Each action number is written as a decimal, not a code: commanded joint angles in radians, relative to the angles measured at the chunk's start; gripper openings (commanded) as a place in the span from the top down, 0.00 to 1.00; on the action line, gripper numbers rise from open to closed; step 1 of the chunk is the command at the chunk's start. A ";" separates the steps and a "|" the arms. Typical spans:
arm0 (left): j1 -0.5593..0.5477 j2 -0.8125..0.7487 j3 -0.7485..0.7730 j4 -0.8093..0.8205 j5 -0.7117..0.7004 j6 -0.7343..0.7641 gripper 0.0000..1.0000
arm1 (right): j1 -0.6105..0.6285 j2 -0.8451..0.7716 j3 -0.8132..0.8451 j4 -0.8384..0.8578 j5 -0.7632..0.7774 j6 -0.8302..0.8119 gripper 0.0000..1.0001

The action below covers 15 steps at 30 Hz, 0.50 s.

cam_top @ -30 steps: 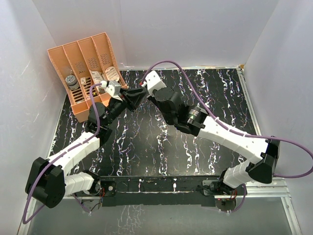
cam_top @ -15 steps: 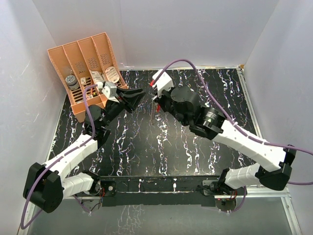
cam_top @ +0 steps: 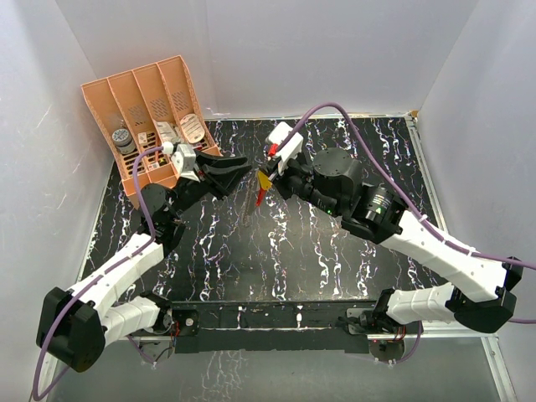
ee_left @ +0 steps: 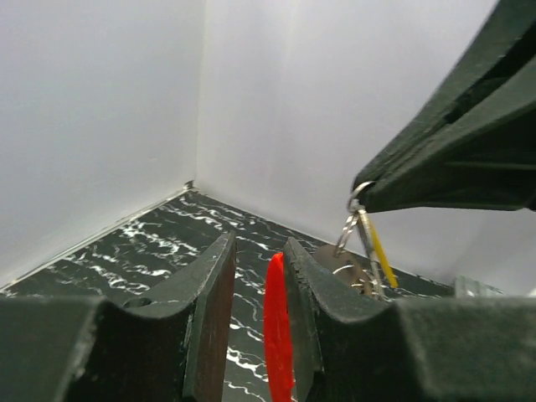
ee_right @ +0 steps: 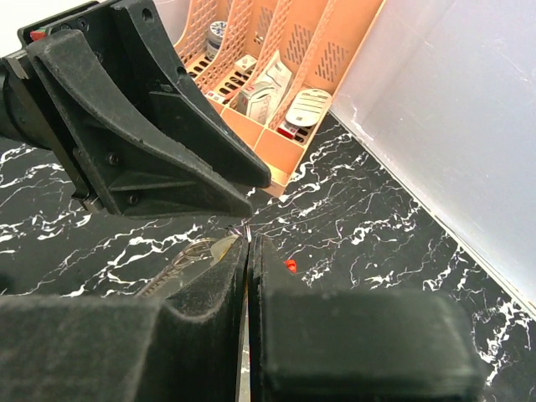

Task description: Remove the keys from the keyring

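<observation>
My right gripper [cam_top: 268, 176] is shut on the thin wire keyring [ee_left: 347, 231] and holds it above the table. Its fingertips [ee_left: 368, 194] show in the left wrist view. The yellow key [ee_left: 381, 258] and a silvery-grey blade hang from the ring. From above I see the yellow head [cam_top: 265, 179] with a red piece [cam_top: 260, 198] just below it. My left gripper [cam_top: 243, 167] is just left of it with its jaws slightly apart. A red key [ee_left: 277, 327] hangs edge-on just beyond their tips.
An orange slotted organizer [cam_top: 142, 100] holding small packets and a round item leans at the back left, close behind my left arm. It also shows in the right wrist view [ee_right: 276, 75]. White walls close in the black marbled table [cam_top: 335, 251].
The two grippers were touching near the organizer. My right gripper has risen and come nearer, carrying the ring and yellow key. My left gripper has risen slightly.
</observation>
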 commanded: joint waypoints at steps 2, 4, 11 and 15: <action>0.002 -0.007 0.005 0.146 0.140 -0.041 0.71 | 0.005 -0.007 0.030 0.047 -0.036 0.009 1.00; 0.002 -0.010 0.006 0.155 0.153 -0.043 0.71 | 0.006 -0.009 0.028 0.051 -0.038 0.012 1.00; 0.002 -0.040 -0.015 0.117 0.138 -0.013 0.71 | 0.006 -0.016 0.022 0.060 -0.036 0.015 1.00; 0.002 -0.087 -0.044 0.045 0.111 0.039 0.70 | 0.006 -0.021 0.016 0.066 -0.036 0.017 1.00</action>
